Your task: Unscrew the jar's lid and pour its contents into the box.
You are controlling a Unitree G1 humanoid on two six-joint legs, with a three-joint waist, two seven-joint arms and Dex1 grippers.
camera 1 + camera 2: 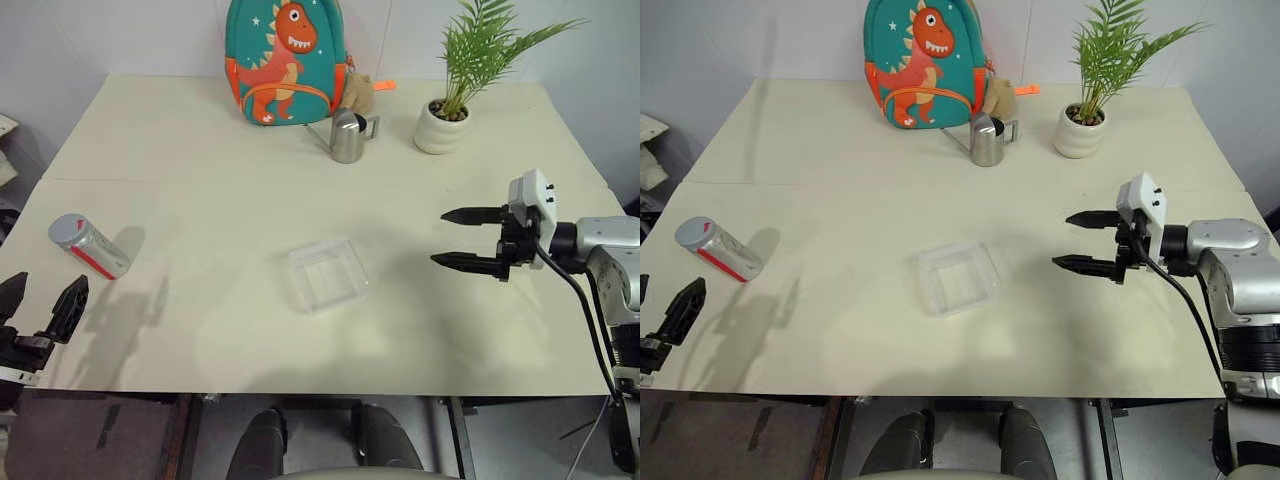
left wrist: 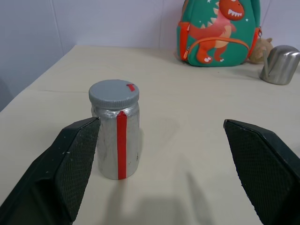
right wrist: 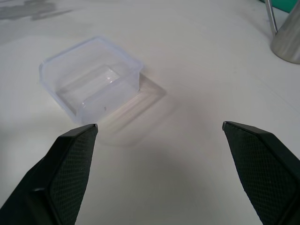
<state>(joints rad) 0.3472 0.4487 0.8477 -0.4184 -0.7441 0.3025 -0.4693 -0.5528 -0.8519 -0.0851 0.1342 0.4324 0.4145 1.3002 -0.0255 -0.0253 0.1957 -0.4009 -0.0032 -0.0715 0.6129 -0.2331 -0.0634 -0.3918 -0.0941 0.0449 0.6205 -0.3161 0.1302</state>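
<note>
My head's two eye views look forward and down over the whole desk [image 1: 200, 150]. My left wrist view sits low, close to the jar [image 2: 116, 136]; my right wrist view, close above the box [image 3: 89, 77]. All share the desk.

Clear plastic box [image 1: 327, 275], shiny steel pitcher [image 1: 348, 136]

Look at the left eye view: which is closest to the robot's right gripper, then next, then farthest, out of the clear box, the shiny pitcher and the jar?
From the right gripper:
1. The box, mid-table, just to its left.
2. The steel pitcher, at the back beside the dinosaur backpack.
3. The jar, standing capped far across on the left side of the table.
</note>
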